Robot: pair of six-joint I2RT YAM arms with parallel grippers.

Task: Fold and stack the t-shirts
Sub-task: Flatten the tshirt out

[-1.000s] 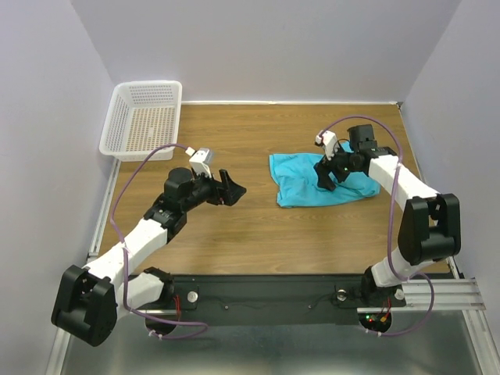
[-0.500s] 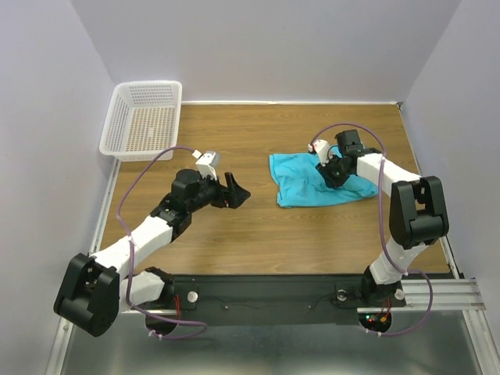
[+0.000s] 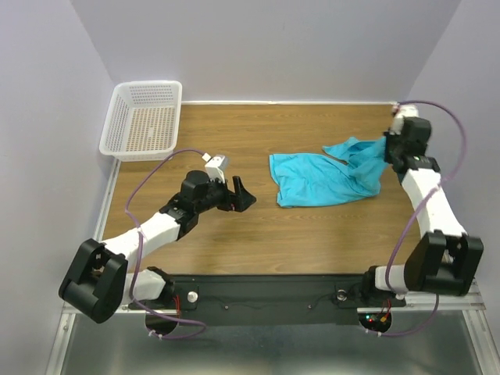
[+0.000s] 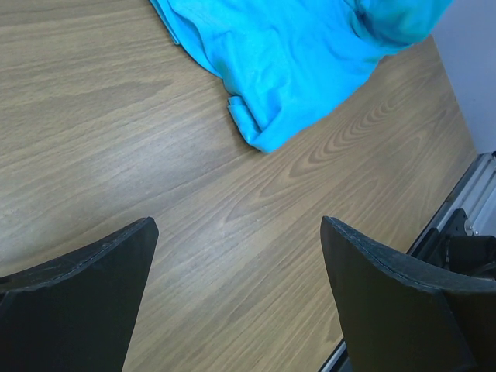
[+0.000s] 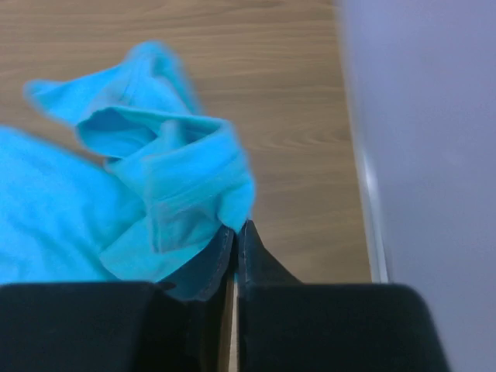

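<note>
A turquoise t-shirt [image 3: 316, 180] lies crumpled right of the table's middle. Its right part is pulled up and out toward the right wall. My right gripper [image 3: 388, 148] holds that part. In the right wrist view the gripper [image 5: 236, 229] has its jaws pressed together on a fold of the t-shirt [image 5: 167, 186]. My left gripper [image 3: 244, 195] hovers open over bare wood, left of the shirt and apart from it. The left wrist view has the gripper [image 4: 236, 225] wide open with nothing between its fingers, and the t-shirt's near corner [image 4: 287, 62] lies ahead of it.
A white mesh basket [image 3: 144, 117] sits at the back left corner. The right wall [image 5: 426, 139] stands close beside my right gripper. A metal rail [image 3: 437, 293] runs along the table's near edge by the arm bases.
My right arm swung from over the shirt's middle to the right wall. Its gripper shut on the cloth and drew part of it along. My left gripper edged right toward the shirt.
</note>
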